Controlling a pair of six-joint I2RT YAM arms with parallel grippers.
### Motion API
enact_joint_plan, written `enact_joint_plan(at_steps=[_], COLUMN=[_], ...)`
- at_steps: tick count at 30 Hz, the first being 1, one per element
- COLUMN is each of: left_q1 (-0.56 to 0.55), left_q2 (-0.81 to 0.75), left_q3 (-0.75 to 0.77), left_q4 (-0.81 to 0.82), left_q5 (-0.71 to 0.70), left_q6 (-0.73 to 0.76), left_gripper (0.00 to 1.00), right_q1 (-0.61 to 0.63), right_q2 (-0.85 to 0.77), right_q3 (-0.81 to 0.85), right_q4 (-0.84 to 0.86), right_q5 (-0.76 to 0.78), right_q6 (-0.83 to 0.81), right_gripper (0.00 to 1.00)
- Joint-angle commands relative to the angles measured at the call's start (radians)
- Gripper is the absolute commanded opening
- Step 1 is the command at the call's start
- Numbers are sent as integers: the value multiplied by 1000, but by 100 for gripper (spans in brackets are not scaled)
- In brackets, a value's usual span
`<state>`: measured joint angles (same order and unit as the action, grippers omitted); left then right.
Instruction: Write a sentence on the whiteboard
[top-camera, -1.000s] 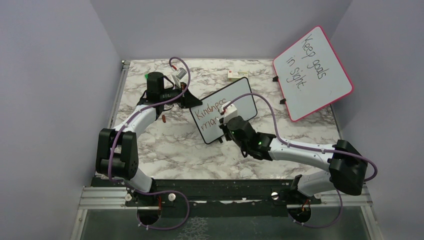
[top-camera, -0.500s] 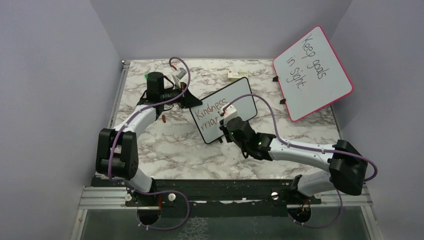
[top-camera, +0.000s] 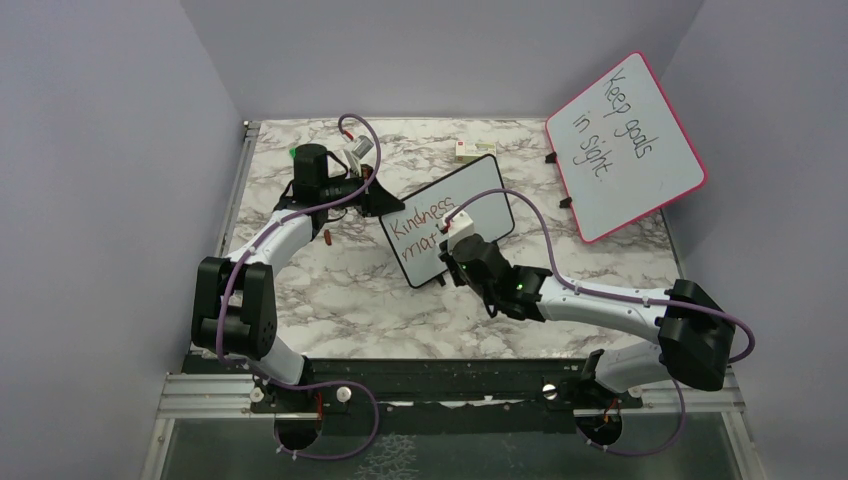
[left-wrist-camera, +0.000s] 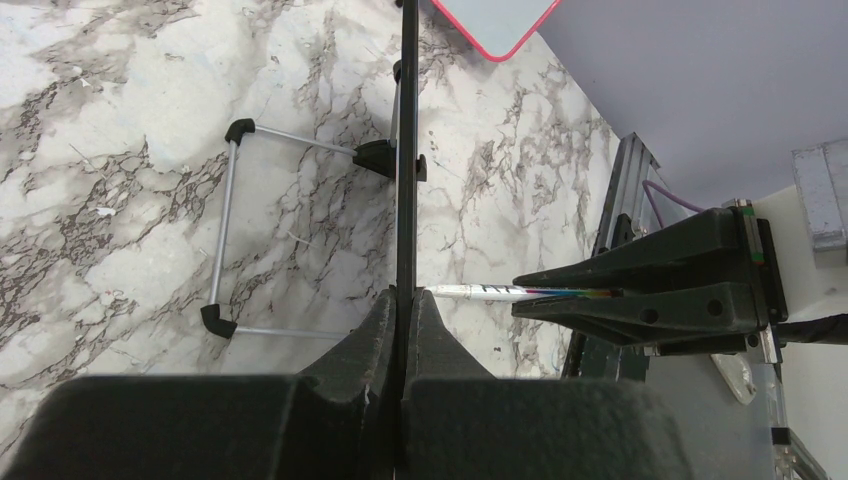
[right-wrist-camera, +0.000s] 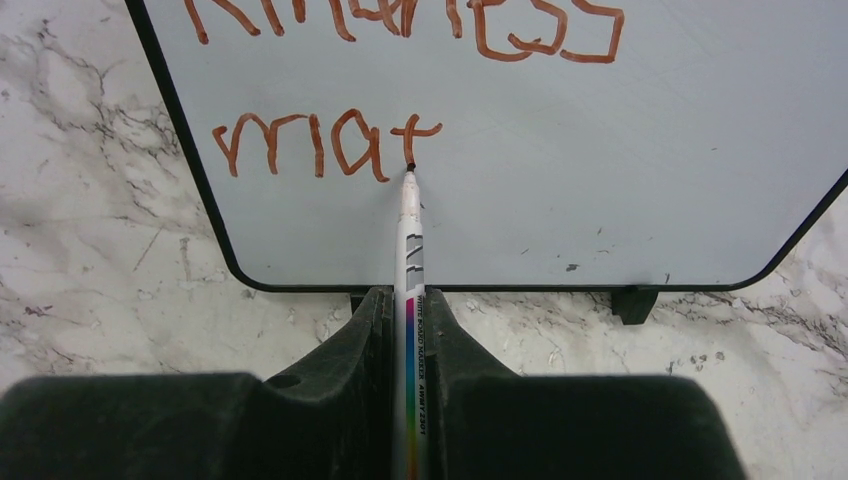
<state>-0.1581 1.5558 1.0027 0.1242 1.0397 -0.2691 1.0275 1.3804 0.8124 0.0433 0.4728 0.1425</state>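
The small black-framed whiteboard stands tilted at the table's middle. It also fills the right wrist view. Red-brown writing on it reads "Kindness" and below it "mat". My right gripper is shut on a white marker whose tip touches the board at the foot of that t. My left gripper is shut on the board's thin black edge at its left corner, also seen from above. The marker shows in the left wrist view too.
A larger pink-framed board reading "Keep goals in sight" leans at the back right. A small white and red box lies behind the small board. A red-brown marker cap lies on the marble beside my left arm. The board's wire stand rests behind it.
The right gripper with the marker has shifted slightly down the board. The second line now reads "mat". The left arm has not moved.
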Motion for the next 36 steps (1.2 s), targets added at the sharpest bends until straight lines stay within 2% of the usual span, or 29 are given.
enact_joint_plan(at_steps=[1, 20, 36], left_q1=[-1, -1, -2], left_q2=[0, -2, -3], left_q3=[-1, -3, -3], left_q4=[-72, -72, -73], left_q5=[-21, -18, -20], left_q6=[16, 18, 18], left_gripper=[0, 0, 0], right_q1=[-3, -5, -5], right_q2=[11, -27, -48], right_q3=[5, -3, -9], right_q4=[-69, 44, 37], right_q5=[-13, 75, 40], right_q6=[-3, -24, -29], right_gripper=[1, 1, 1])
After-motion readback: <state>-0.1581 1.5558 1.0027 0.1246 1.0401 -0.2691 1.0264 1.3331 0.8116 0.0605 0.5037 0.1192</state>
